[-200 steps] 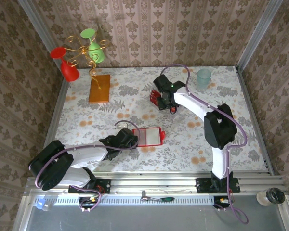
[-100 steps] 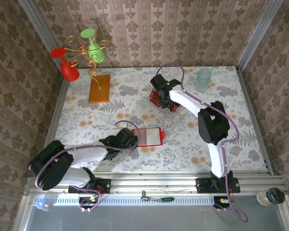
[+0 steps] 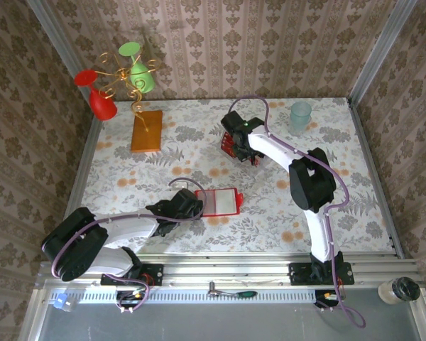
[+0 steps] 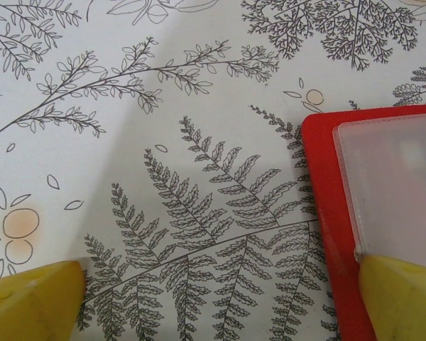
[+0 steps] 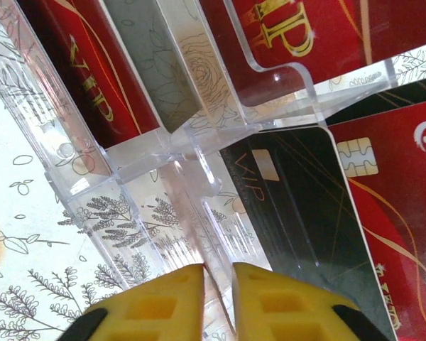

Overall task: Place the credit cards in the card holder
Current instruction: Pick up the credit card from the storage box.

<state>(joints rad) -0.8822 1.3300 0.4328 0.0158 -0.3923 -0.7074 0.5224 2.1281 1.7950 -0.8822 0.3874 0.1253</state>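
**Okay: right end effector pinched in at the card rack, left one wide open by the card holder**

Right end effector: the yellow fingers are drawn in to a narrow slit at the foot of a clear plastic rack. A thin pale strip sits in the slit. I can't tell if it's a card edge or a rack rib, so no call on a grasp.

Left end effector: released and fully spread, with bare counter and the card holder's red left edge between the tips. The tip at the right of its wrist view overlaps the left edge of the card holder.

Hard to see: from above, the right wrist covers most of the rack, and just a red bit of the credit cards pokes out. The right wrist view crops every card. "VIP" is readable, but the count isn't.

Containers: the rack's slots hold red credit cards leaning on edge, plus a dark chip card. The card holder lies open and flat at the front middle of the counter. Its frosted pocket faces up, contents unreadable.
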